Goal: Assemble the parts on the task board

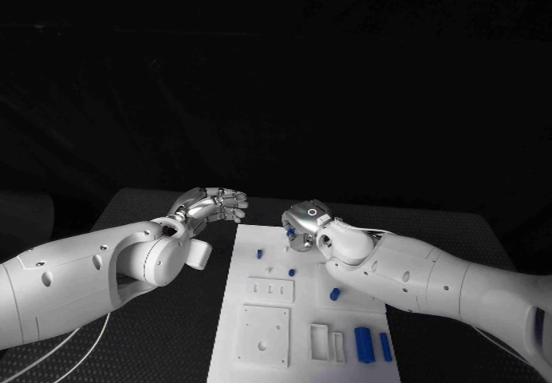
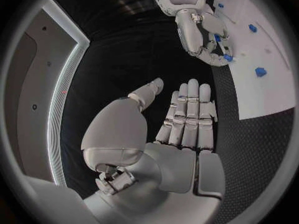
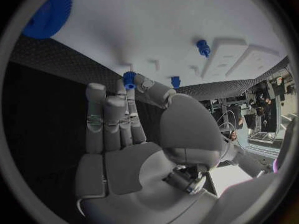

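The white task board [image 1: 259,311] lies in the middle of the black table. My right hand [image 1: 306,223] is down at the board's far edge and pinches a small blue part [image 3: 129,79] between thumb and a fingertip; the same blue part [image 2: 228,57] shows at that hand's fingertips in the left wrist view. My left hand [image 1: 214,204] is just off the board's far left corner, over the table; its fingers [image 2: 190,112] are partly bent and hold nothing. Small blue parts [image 1: 261,254] [image 1: 291,272] [image 1: 335,294] stand on the board. A blue gear [image 3: 49,12] lies on the board by the right hand.
Two longer blue pieces [image 1: 364,344] [image 1: 385,347] lie at the board's near right. Raised white blocks [image 1: 270,289] [image 1: 263,335] [image 1: 319,339] sit on the near half. A blue peg [image 3: 203,47] stands in the board. Black table [image 1: 172,319] flanks the board.
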Available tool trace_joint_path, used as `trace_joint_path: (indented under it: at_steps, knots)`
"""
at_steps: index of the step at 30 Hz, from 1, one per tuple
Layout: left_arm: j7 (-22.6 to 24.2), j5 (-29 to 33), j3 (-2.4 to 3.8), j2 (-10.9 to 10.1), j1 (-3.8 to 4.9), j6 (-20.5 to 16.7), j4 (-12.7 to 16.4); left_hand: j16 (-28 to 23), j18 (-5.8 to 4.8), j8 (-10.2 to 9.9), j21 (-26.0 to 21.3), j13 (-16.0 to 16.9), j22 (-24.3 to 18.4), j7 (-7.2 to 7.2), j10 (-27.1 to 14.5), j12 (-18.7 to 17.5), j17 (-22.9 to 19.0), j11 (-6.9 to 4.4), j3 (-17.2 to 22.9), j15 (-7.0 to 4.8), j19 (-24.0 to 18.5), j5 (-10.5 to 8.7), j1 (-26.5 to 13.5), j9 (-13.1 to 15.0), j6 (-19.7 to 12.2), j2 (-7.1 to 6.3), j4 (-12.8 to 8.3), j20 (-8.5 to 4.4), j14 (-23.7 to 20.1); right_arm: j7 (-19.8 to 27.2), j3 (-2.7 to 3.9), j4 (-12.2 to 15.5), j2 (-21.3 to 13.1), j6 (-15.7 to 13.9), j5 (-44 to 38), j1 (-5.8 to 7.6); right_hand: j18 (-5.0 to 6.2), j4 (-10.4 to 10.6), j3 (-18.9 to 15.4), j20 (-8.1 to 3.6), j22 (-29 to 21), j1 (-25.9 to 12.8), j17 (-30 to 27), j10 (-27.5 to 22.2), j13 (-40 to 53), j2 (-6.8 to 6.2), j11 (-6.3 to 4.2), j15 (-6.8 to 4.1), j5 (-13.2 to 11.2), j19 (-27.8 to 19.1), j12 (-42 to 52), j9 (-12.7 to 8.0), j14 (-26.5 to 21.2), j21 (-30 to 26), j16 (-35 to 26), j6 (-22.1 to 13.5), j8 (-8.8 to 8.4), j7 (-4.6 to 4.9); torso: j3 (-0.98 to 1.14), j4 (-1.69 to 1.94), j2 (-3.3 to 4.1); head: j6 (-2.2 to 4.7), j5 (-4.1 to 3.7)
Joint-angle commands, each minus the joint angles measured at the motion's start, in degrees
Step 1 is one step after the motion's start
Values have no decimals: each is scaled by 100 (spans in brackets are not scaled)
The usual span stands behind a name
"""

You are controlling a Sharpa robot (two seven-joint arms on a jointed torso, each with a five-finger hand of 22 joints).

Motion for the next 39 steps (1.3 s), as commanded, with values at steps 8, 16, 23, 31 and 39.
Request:
trace_joint_path:
  at_steps: [8, 16, 23, 31, 39]
  knots:
    - [35, -7, 7, 9, 19, 83, 11, -32, 62, -37, 33, -6, 119, 48, 3, -26, 15, 52, 20, -1, -43, 3, -47, -2, -9, -3, -17, -3, 22, 87, -44, -7, 20, 335, 31, -35, 267, 1, 43, -46, 125, 44, -14, 71, 10, 12, 47, -129, 17, -14, 24, 6, -163, 35, 28, 33, 20, 18, -7, -4, 5, -15, 7]
    - [34, -7, 7, 4, 19, 81, 14, -35, 62, -39, 35, -7, 119, 48, 4, -29, 20, 53, 22, -1, -44, 3, -48, -1, -9, -4, -19, -3, 23, 123, -83, -48, 61, 404, 49, -42, 267, -17, 35, -41, 125, 24, -29, 72, 14, -36, 51, -125, 27, -27, 9, 8, -166, 46, 35, 32, 8, 20, -4, 2, 17, -14, 18]
    - [30, -7, 7, -7, 21, 80, 21, -38, 62, -41, 37, -7, 119, 49, 5, -32, 24, 53, 23, -1, -45, 2, -50, 0, -9, -6, -20, -2, 24, 77, -89, -89, 60, 373, 47, -43, 267, -18, 8, -36, 122, -10, -51, 71, 20, -119, 55, -121, 34, -37, -12, 9, -171, 62, 42, 30, -9, 24, -10, -12, 18, -24, 28]
    - [22, -7, 7, -9, 29, 79, 19, -44, 62, -46, 39, -9, 118, 51, 3, -40, 30, 55, 23, 0, -47, 1, -55, -1, -14, -11, -21, -2, 25, 157, -90, -150, 80, 205, 308, -41, 260, 129, -4, 21, 81, -94, -145, -568, -125, -573, 275, 92, 19, -96, -178, -119, -189, 9, 10, -506, -347, 258, -14, -19, 19, -2, 25]
    - [6, -6, 7, -27, 32, 56, -12, -62, 63, -73, 46, -17, 116, 65, -14, -68, 49, 67, 26, 2, -52, -2, -71, -5, -48, -21, -21, 0, 26, 90, -89, -25, -1, -49, 366, -39, 263, 41, -333, 100, 59, -151, -241, -1516, -356, -724, 531, 346, 54, -186, -170, -301, -246, -86, 20, -1114, -664, 422, -14, -17, 14, 17, 26]
